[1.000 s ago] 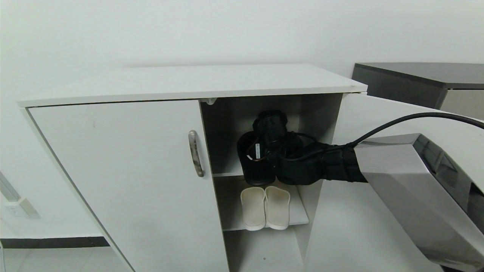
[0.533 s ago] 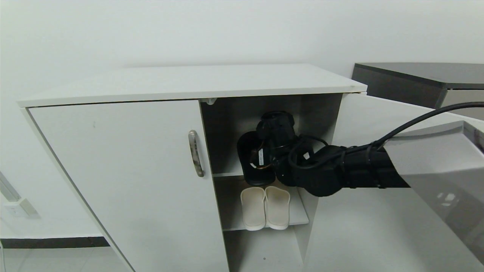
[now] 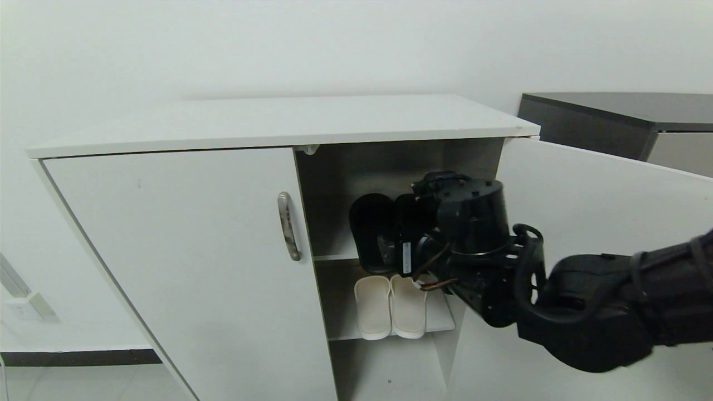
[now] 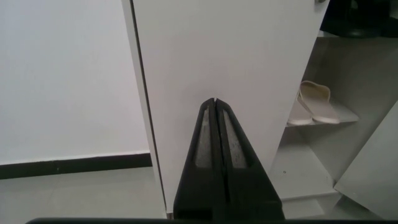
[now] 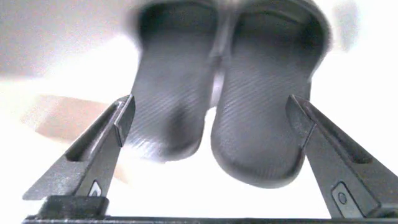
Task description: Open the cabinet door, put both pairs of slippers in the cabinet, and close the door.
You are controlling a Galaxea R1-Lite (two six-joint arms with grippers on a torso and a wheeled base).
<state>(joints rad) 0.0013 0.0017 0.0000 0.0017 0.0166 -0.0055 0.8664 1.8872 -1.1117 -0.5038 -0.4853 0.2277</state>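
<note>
Against the far white wall point(image 3: 356, 44) stood the white cabinet point(image 3: 278, 120), its left door point(image 3: 184, 267) closed, with a metal handle point(image 3: 287, 225) near its right edge, and its right door point(image 3: 585, 189) swung wide toward the near right. Inside the open half, the black slippers point(image 3: 372, 228) sat side by side on the upper shelf point(image 3: 334, 258), their near ends at its front edge. Below them the white slippers point(image 3: 390, 306) lay side by side on the lower shelf point(image 3: 440, 317), also reaching its front edge. From the near right, the right arm point(image 3: 585, 312) stretched across the open door to the cabinet mouth, its wrist just right of the black pair and level with it. The right gripper point(image 5: 210, 109) faced that pair with its fingers point(image 5: 124, 115) spread wide apart, one on each outer side of the two slippers; whether either tip touched them could not be told, and nothing was pinched between them. The left gripper point(image 4: 214, 101) hung lower, in front of the closed left door, its two fingers pressed together with nothing between them, pointing at the door panel. Beyond it to the right, the white pair showed on its shelf, and to the left ran the floor point(image 4: 74, 196) and a dark skirting strip. A grey unit point(image 3: 613, 120) stood at the far right behind the open door.
</note>
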